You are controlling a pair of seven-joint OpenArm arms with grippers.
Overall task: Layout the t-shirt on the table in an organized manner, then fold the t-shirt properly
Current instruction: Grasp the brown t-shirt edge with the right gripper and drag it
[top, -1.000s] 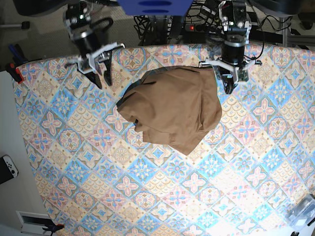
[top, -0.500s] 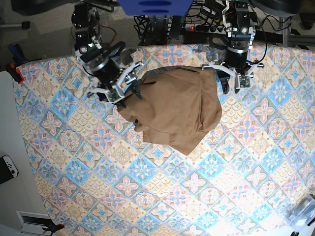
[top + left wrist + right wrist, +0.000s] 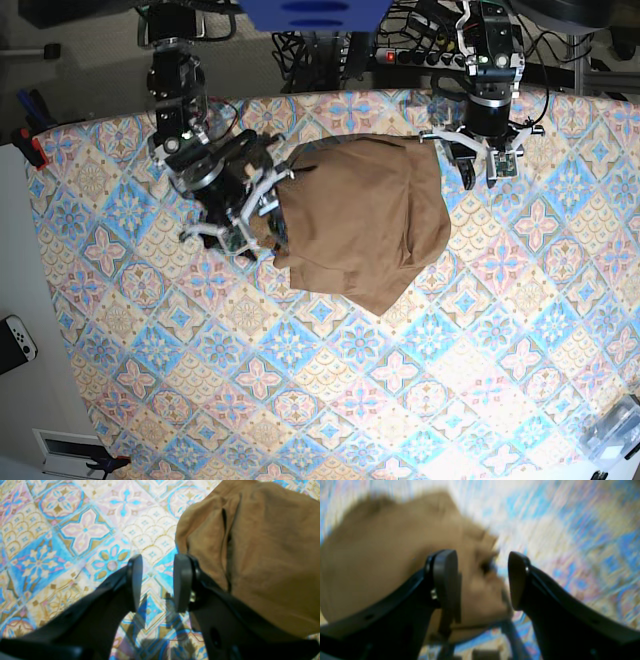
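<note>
Take the plain tan-brown cotton t-shirt (image 3: 362, 222) as your landmark: it lies crumpled in a rough heap on the far half of the table with the pastel blue, pink and cream tile-pattern cloth (image 3: 330, 390), close to the far edge.

Far left of the shirt, off the table's edge, you have a white game controller (image 3: 15, 342) on a pale surface, and a red-and-black clamp (image 3: 27, 148) at the table's far left corner.

At the shirt's left edge sits your right gripper (image 3: 262, 232). In the right wrist view its black fingers (image 3: 445, 577) stand apart, with bunched tan fabric between and behind them; the picture is blurred, so you cannot tell whether the pads touch the cloth.

Behind the shirt, past the far edge, a tangle of dark cables and a power strip with a red light (image 3: 392, 56) crowd the arm bases.

Just right of the shirt's far right corner hangs your left gripper (image 3: 480, 172). The left wrist view shows its fingers (image 3: 181, 580) parted over bare patterned cloth, the shirt's folded edge beside the right-hand finger, nothing clamped.

Right of and nearer than the shirt, the table is open cloth. A clear plastic object (image 3: 618, 430) sits at the near right corner.
</note>
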